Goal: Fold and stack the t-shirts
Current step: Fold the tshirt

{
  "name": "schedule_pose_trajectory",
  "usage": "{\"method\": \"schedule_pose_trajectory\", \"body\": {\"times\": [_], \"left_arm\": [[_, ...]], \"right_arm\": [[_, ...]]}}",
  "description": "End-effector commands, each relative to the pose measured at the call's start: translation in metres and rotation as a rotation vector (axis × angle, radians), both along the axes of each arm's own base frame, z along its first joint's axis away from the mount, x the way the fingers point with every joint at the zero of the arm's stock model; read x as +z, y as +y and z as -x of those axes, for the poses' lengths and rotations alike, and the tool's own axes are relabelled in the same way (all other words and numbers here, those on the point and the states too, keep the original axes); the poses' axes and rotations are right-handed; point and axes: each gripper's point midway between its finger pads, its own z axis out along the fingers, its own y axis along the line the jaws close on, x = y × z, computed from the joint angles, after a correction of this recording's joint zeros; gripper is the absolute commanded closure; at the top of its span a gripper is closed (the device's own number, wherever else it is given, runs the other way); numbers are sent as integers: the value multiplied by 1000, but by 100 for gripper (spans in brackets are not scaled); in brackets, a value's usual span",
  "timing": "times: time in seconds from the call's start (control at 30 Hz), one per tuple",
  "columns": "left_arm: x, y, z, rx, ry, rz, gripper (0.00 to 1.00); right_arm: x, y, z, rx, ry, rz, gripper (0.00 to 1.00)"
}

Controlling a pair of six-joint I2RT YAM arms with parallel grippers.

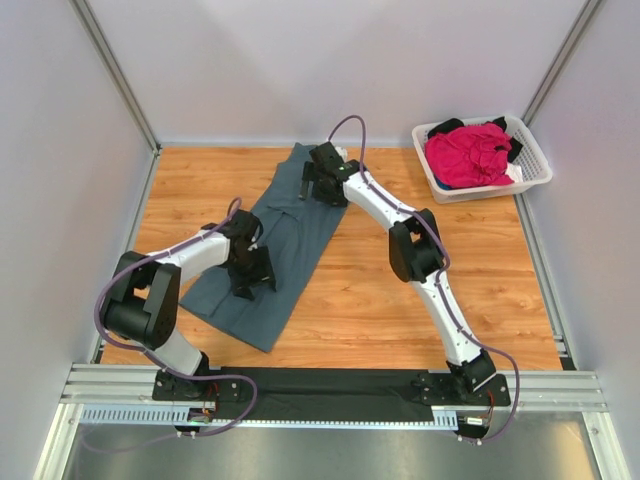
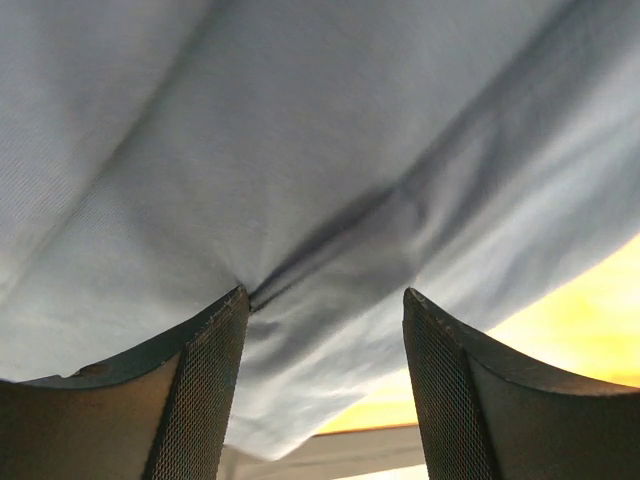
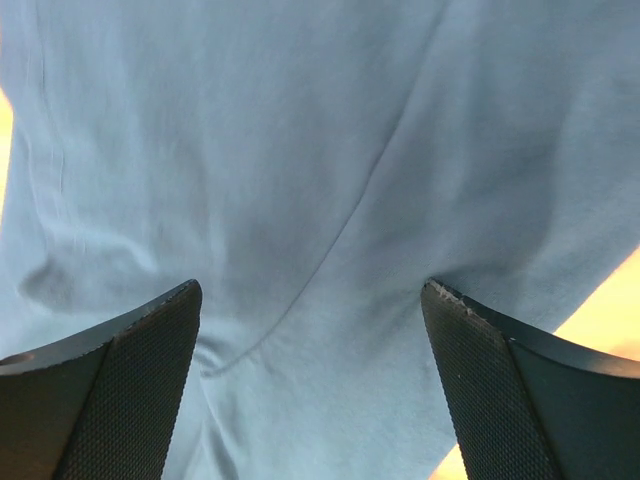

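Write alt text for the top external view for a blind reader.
Two arms reach over a slate blue-grey t-shirt lying as a long strip on a wooden table: left gripper near its front, right gripper at its far end. A far-right white basket holds magenta and black shirts.

links: your left arm (image 1: 193, 249) and right arm (image 1: 446, 312) are white, joints black
cables (image 1: 346, 121): purple loops
pads (image 2: 203, 402): black, cross-hatched

table (image 1: 360, 300): light wood planks | basket (image 1: 485, 190): white slatted plastic, far-right corner | walls (image 1: 60, 150): pale grey panels
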Motion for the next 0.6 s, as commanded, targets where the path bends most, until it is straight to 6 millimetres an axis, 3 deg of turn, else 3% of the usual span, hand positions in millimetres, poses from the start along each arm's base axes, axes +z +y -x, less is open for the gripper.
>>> {"method": "schedule_pose_trajectory", "body": {"times": [0.0, 0.1, 0.23, 0.27, 0.33, 0.57], "left_arm": [[-3, -38, 8, -44, 10, 114, 30], [-3, -64, 14, -97, 26, 159, 31], [5, -103, 18, -186, 32, 199, 32], [1, -114, 27, -228, 50, 195, 32], [7, -126, 26, -274, 46, 192, 34], [5, -147, 34, -326, 74, 209, 35]], "right_arm": [[-11, -26, -34, 7, -56, 36, 6], [-1, -24, -53, 34, -120, 11, 5], [13, -7, -68, 82, -199, -59, 4], [15, -4, -71, 83, -211, -72, 4], [24, 1, -79, 82, -247, -94, 4], [26, 3, -84, 89, -276, -96, 4]]}}
